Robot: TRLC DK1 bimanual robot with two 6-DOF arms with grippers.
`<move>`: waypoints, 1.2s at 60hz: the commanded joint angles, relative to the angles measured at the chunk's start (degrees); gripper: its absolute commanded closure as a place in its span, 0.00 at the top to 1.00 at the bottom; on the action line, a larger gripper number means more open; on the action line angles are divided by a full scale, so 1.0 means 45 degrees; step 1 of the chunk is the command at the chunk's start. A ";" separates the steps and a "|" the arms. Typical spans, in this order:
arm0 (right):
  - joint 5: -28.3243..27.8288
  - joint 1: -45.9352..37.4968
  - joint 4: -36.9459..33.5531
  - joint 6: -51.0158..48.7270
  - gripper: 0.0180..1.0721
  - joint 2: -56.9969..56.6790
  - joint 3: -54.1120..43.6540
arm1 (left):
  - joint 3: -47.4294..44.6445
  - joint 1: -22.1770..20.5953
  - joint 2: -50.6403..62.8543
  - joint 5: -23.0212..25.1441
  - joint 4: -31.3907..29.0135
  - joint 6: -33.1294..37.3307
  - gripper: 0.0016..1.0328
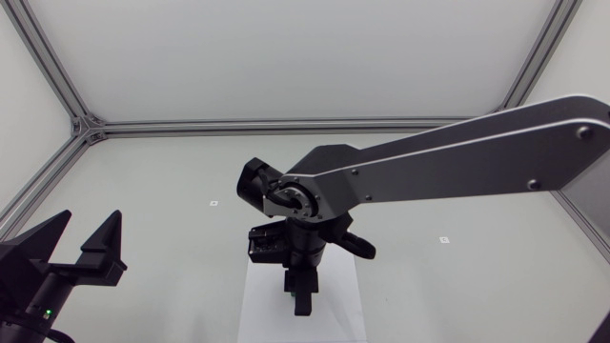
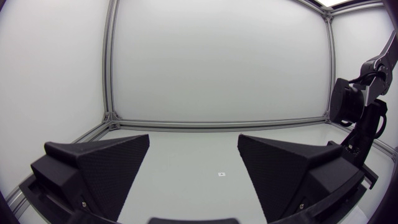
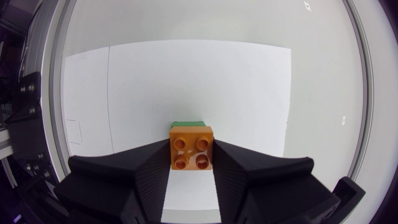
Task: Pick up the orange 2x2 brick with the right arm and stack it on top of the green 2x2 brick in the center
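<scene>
- Orange 2x2 brick [image 3: 191, 148] sits between the two fingers of the right gripper [image 3: 191, 157]. Each black wedge presses against one side of it, so the gripper is clamped on the brick.
- The brick is held level with its four studs facing straight up at the wrist camera. Being square, it has no long axis; its two free sides run across the gap between the fingers, and the other two lie flat against the finger faces.
- Green 2x2 brick [image 3: 188, 124] shows only as a thin strip past the far edge of the orange one, directly under it and lined up with it. I cannot tell whether the orange brick is already seated on it or is just above.
- Both bricks are over a white sheet [image 3: 186, 74] lying on the table [image 1: 172, 191], roughly at its middle.
- From the head view, the right arm [image 1: 448, 157] comes in from the right and bends down over the sheet, its wrist and fingers hiding both bricks.
- The left gripper [image 2: 194, 163] is near the table's left front corner, well apart from the bricks. Its fingers are spread wide with nothing between them.
- A small marker [image 2: 221, 174] lies on the table ahead of the left gripper.
</scene>
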 commanded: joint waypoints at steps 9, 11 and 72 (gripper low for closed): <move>0.0104 -0.0043 0.0227 0.0268 0.06 0.0258 -0.0550 | -0.0522 -0.0029 -0.0052 0.0035 -0.0143 0.0074 0.96; 0.0104 -0.0043 0.0227 0.0268 0.06 0.0258 -0.0550 | -0.0522 -0.0009 -0.0052 0.0035 -0.0143 0.0074 0.96; 0.0475 -0.0004 0.0207 0.0600 0.06 0.0551 -0.1175 | -0.0522 -0.0009 -0.0052 0.0035 -0.0143 0.0074 0.96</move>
